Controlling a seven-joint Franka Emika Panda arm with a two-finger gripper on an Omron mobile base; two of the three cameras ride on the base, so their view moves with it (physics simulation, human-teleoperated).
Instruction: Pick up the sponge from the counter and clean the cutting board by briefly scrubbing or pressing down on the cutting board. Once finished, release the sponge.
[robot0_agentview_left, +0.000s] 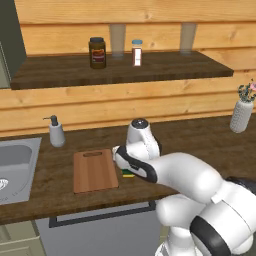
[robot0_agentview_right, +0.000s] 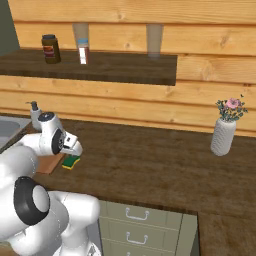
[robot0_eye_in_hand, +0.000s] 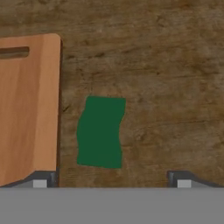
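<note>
Beside the cutting board (robot0_eye_in_hand: 26, 109), spread fingers (robot0_eye_in_hand: 41, 180) hang above the sponge (robot0_eye_in_hand: 100, 132).

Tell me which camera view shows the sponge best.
The hand view: the sponge lies whole and unobstructed beside the cutting board. The left base view shows a sliver behind the arm; the right base view shows it small.

Back wall (robot0_agentview_left: 150, 30): horizontal light wooden planks. Dark wooden wall shelf (robot0_agentview_left: 120, 70) fixed to it, carrying brown jar (robot0_agentview_left: 97, 52) and small white bottle (robot0_agentview_left: 137, 52) near its middle. Steel sink (robot0_agentview_left: 15, 167) at left end of worktop, soap dispenser (robot0_agentview_left: 56, 131) at its back right corner. White vase with pink flowers (robot0_agentview_right: 224, 131) near right rear edge. Pale green drawers (robot0_agentview_right: 135, 222) below front edge.
</note>
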